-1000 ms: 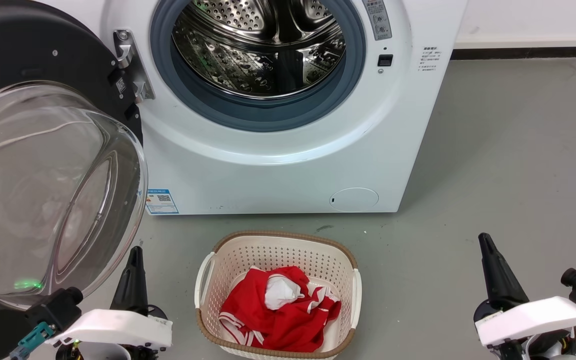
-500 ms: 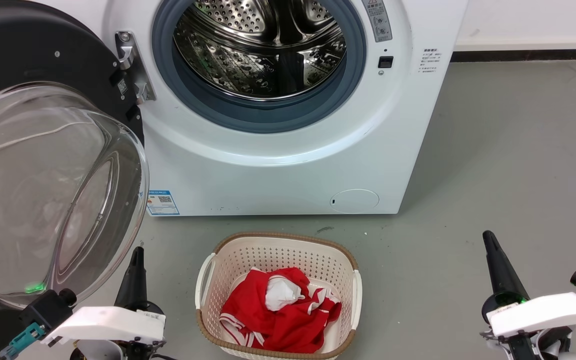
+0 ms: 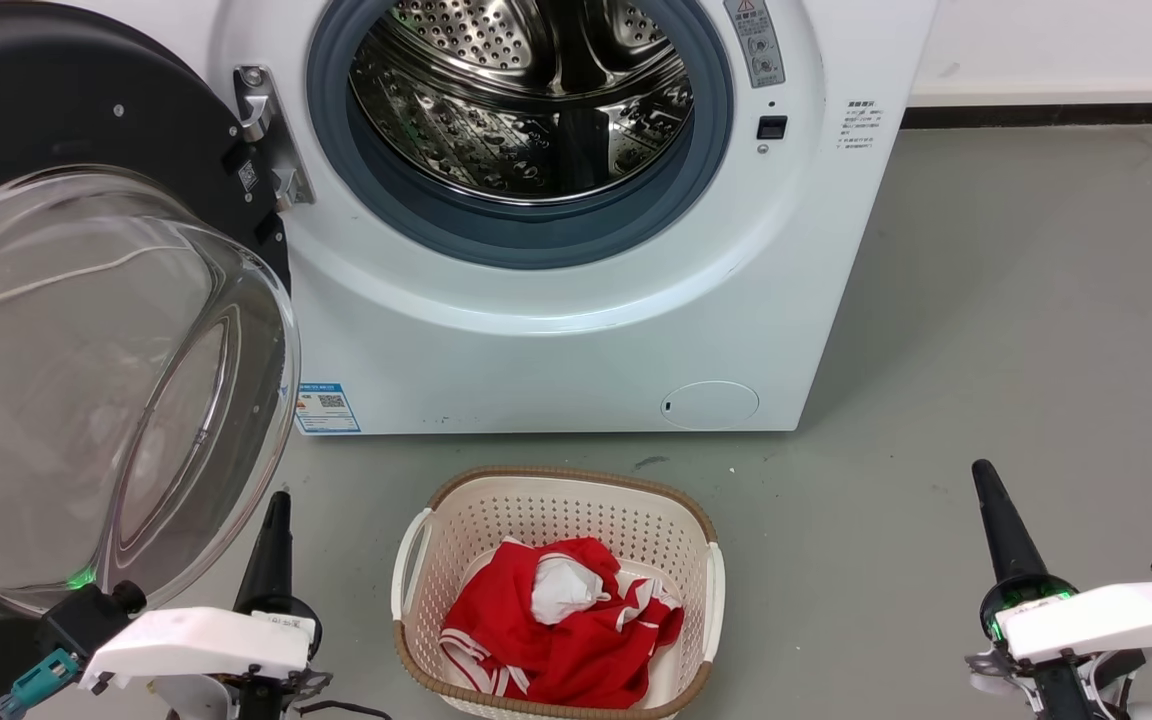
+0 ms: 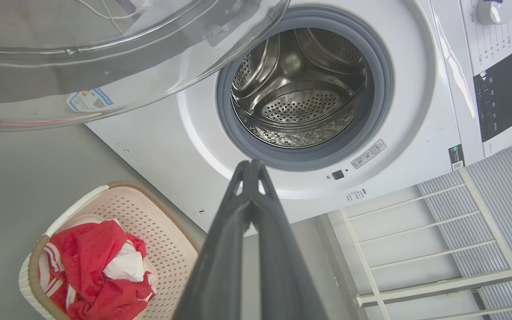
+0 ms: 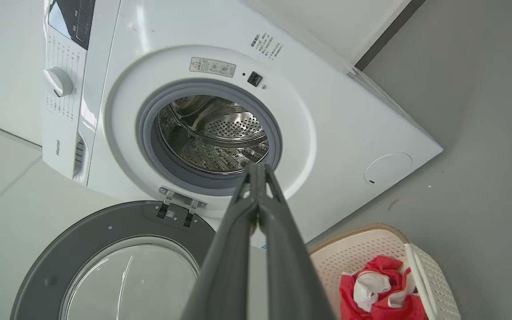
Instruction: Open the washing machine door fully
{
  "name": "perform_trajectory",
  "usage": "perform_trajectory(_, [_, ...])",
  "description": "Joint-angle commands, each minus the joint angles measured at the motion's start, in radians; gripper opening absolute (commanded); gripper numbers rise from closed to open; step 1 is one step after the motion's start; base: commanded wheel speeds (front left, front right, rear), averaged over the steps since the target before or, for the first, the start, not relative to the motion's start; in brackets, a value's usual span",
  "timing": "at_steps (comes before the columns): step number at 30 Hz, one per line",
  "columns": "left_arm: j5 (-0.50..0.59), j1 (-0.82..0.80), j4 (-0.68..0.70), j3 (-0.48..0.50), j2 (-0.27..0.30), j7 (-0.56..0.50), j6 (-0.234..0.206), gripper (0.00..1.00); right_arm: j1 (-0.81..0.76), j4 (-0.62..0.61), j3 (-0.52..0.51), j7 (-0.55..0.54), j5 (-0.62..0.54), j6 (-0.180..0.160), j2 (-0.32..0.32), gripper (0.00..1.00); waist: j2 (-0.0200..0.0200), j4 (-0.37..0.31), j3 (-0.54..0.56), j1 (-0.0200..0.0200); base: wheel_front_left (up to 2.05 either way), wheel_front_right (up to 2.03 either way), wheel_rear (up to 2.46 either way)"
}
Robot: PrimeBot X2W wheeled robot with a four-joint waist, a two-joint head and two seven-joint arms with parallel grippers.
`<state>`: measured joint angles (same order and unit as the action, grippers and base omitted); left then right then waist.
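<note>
The washing machine door (image 3: pixel 86 300) stands swung wide open to the left of the machine, its black rim and bulging clear glass bowl facing me, held by a metal hinge (image 3: pixel 266 130). The same door (image 5: pixel 118 266) shows in the right wrist view, and its glass bowl (image 4: pixel 105 53) crosses the top of the left wrist view. My left gripper (image 3: pixel 276 505) sits shut low at the bottom left, just below the glass, touching nothing. At the lower right my right gripper (image 3: pixel 983 472) is shut too, over bare floor. Both pairs of fingers (image 4: pixel 250 166) (image 5: pixel 256 169) are pressed together and hold nothing.
The drum opening (image 3: pixel 521 90) with its grey rubber ring is uncovered. A white laundry basket (image 3: pixel 706 590) with red and white clothes (image 3: pixel 556 630) stands on the grey floor before the machine. A metal rack (image 4: pixel 438 249) shows in the left wrist view.
Both grippers have stayed nearly in place. The picture has shifted down a little. The door stands as before.
</note>
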<state>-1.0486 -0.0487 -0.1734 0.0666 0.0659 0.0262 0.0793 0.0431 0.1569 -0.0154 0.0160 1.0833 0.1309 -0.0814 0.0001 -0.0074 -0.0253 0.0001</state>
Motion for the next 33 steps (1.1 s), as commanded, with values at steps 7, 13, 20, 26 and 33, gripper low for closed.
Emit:
perform_trajectory(7, [-0.085,-0.031,-0.005,0.009,0.000,-0.023,0.012,0.00,0.029,0.006,-0.009,-0.013,0.088,0.000,-0.006,0.00,-0.0001,0.001,0.002,-0.0001,0.00,0.00,0.00])
perform_trajectory(13, [-0.147,-0.034,-0.014,0.015,-0.002,-0.039,0.018,0.00,0.034,0.017,-0.015,-0.024,0.150,0.000,-0.006,0.00,-0.0001,0.001,0.004,-0.0001,0.00,0.00,0.00])
perform_trajectory(20, [-0.216,-0.041,-0.024,0.021,-0.005,-0.056,0.024,0.00,0.041,0.027,-0.021,-0.035,0.219,0.000,-0.005,0.00,-0.0001,0.002,0.007,-0.0001,0.00,0.00,0.00])
perform_trajectory(26, [-0.271,-0.046,-0.032,0.025,-0.006,-0.069,0.028,0.00,0.047,0.037,-0.027,-0.045,0.273,0.000,-0.004,0.00,-0.0001,0.003,0.009,-0.0001,0.00,0.00,0.00])
perform_trajectory(33, [-0.332,-0.047,-0.040,0.030,-0.008,-0.085,0.034,0.00,0.049,0.048,-0.034,-0.056,0.334,0.000,-0.003,0.00,-0.0001,0.004,0.011,-0.0001,0.00,0.00,0.00])
